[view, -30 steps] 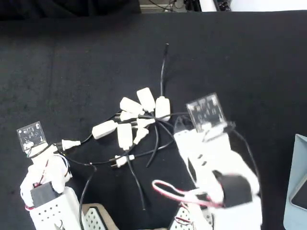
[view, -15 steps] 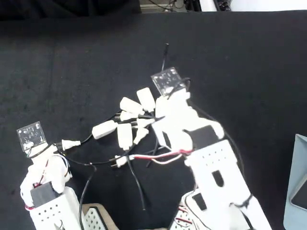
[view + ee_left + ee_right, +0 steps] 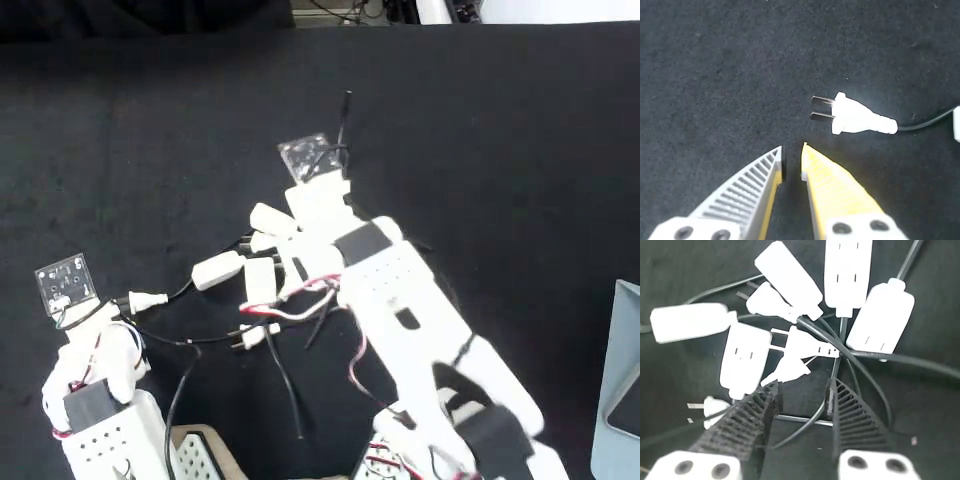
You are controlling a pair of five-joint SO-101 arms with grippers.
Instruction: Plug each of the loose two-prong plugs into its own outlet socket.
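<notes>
Spreading under everything is the black cloth-covered bench [image 3: 520,130]. The white right arm [image 3: 400,300] stretches from the near edge to the middle of the bench, with its wrist over a cluster of sockets and plugs. The right gripper [image 3: 802,385] has black ribbed fingers that stand well apart and hold nothing. It hangs above the cluster, and one cable crosses the cloth beneath the gap. The white left arm [image 3: 95,390] sits at the near left corner. The left gripper [image 3: 791,148] has one grey finger and one yellow, parted by only a narrow slit, and it grips nothing over bare cloth. A pale blue container [image 3: 625,380] stands at the right edge.

Five white oblong outlet sockets [image 3: 847,270] lie fanned out in the middle of the bench, close together. The slotted faces that show have nothing plugged into them. Among them lie small white two-prong plugs [image 3: 805,346] on black cables [image 3: 860,375] that cross over one another. One loose white two-prong plug [image 3: 855,117] lies flat near the left edge, well apart from the cluster. It is just beside the left gripper's tips, its prongs turned toward the left edge.
</notes>
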